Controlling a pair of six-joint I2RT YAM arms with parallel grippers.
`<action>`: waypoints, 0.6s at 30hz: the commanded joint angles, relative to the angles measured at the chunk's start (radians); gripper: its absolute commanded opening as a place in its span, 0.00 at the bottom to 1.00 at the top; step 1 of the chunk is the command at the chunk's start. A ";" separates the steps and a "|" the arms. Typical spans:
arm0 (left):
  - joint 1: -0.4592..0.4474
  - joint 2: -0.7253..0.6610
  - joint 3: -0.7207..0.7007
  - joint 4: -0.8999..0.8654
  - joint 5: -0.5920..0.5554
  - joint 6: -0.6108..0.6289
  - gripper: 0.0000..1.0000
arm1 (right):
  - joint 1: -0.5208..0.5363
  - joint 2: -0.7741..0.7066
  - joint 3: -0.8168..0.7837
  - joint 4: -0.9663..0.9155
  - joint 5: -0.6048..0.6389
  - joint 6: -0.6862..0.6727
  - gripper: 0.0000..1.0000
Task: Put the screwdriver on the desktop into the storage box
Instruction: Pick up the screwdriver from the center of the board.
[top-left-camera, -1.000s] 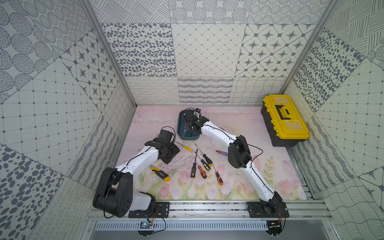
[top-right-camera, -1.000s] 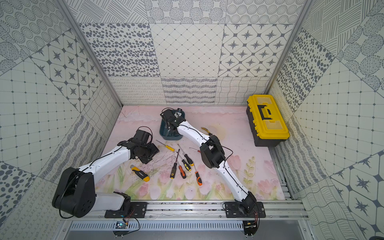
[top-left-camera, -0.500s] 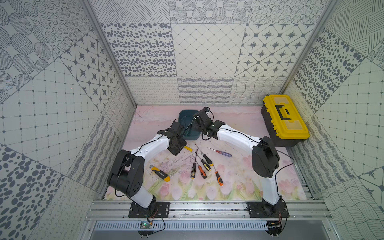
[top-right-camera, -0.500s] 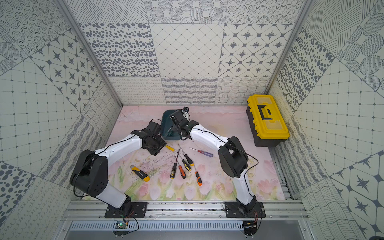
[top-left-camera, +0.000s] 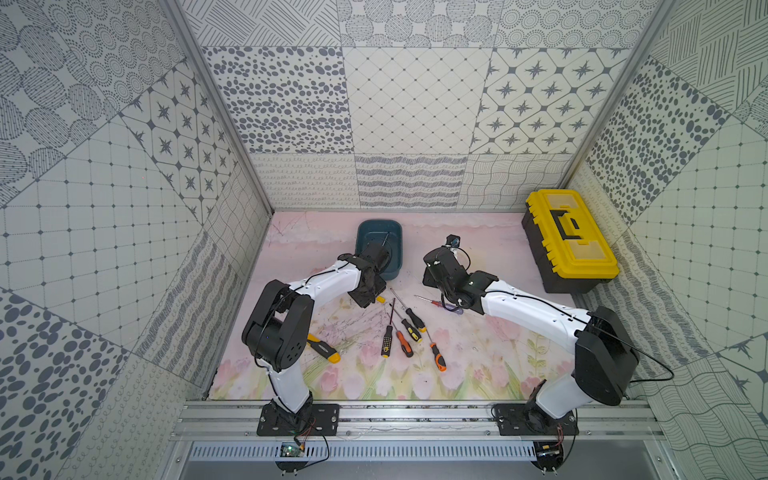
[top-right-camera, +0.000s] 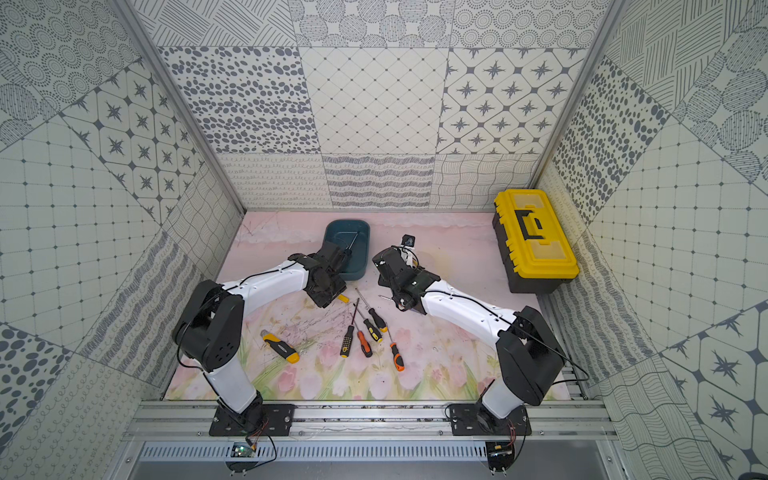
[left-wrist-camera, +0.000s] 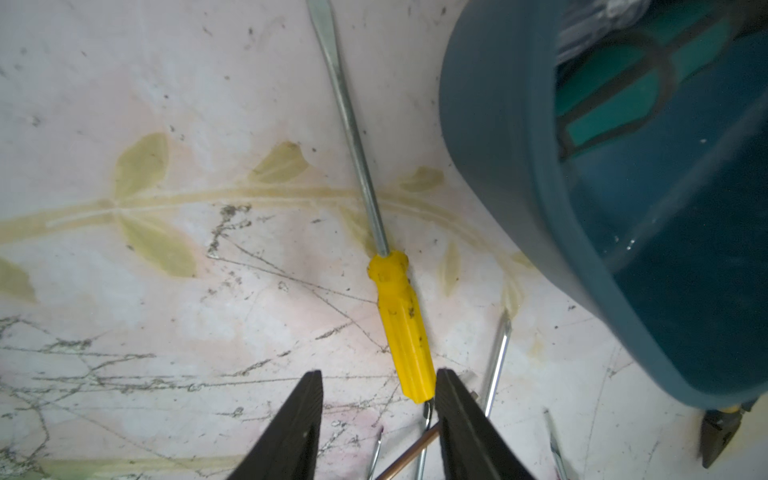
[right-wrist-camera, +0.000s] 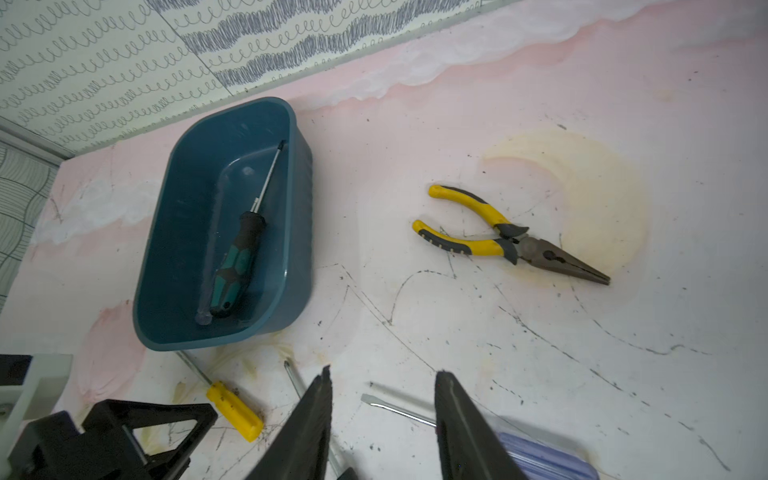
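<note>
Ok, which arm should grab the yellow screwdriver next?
Left. The left gripper hangs open right over the yellow screwdriver, beside the storage box. The right gripper is over a purple-handled screwdriver instead.

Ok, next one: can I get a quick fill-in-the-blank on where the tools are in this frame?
1. The storage box holds one screwdriver with a green-and-____ handle.
2. The left gripper is open over the end of a ____ screwdriver handle on the desktop.
3. The pliers lie ____ the storage box, not in it.
4. The toolbox lid is ____.
Missing: black; yellow; outside; closed.
</note>
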 joint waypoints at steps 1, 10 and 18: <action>-0.016 0.026 0.017 -0.011 -0.056 -0.030 0.48 | 0.000 -0.049 -0.028 -0.009 0.038 0.025 0.44; -0.024 0.093 0.038 -0.004 -0.053 -0.051 0.49 | 0.000 -0.091 -0.080 -0.030 0.021 0.041 0.44; -0.028 0.128 0.039 -0.005 -0.053 -0.077 0.43 | 0.001 -0.109 -0.097 -0.039 0.015 0.040 0.44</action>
